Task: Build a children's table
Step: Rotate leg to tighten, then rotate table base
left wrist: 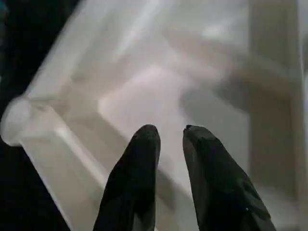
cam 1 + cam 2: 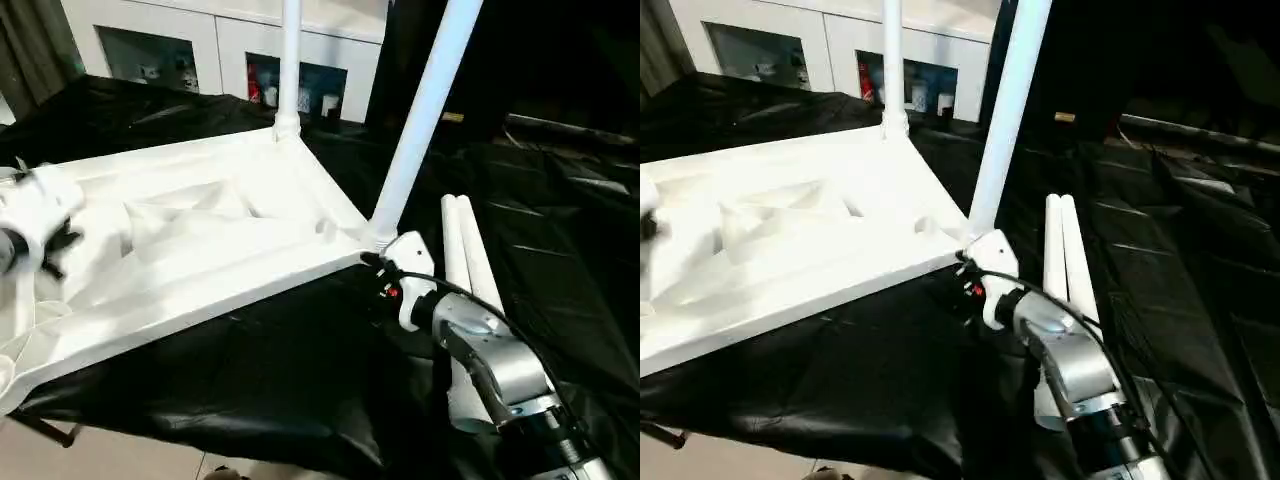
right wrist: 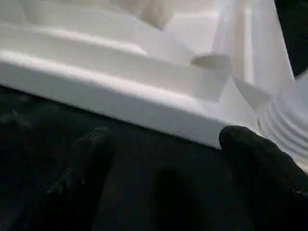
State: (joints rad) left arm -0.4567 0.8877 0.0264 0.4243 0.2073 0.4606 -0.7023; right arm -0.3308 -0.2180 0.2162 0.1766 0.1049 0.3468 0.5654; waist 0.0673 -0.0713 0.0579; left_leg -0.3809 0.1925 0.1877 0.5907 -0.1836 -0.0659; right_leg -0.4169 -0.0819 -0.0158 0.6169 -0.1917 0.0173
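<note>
Table top (image 2: pixel 200 250) lying underside-up on the black cloth (image 2: pixel 300 390), two legs (image 2: pixel 425 110) already standing in corner sockets, two spare legs (image 2: pixel 470 270) flat just beside the right edge. Right gripper (image 3: pixel 163 159) spread wide, empty, facing the rim near the fitted corner. Left gripper (image 1: pixel 171 137) nearly closed, empty, over the ribbed underside. Next (judged): take one spare leg near mid-length, align square with an open socket (image 1: pixel 17 127), then press and twist.

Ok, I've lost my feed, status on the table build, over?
Left gripper jaws narrowly parted, empty, over the tabletop underside. Right gripper jaws wide, empty, at the near corner. Two legs socketed, two spare legs lying alongside.
</note>
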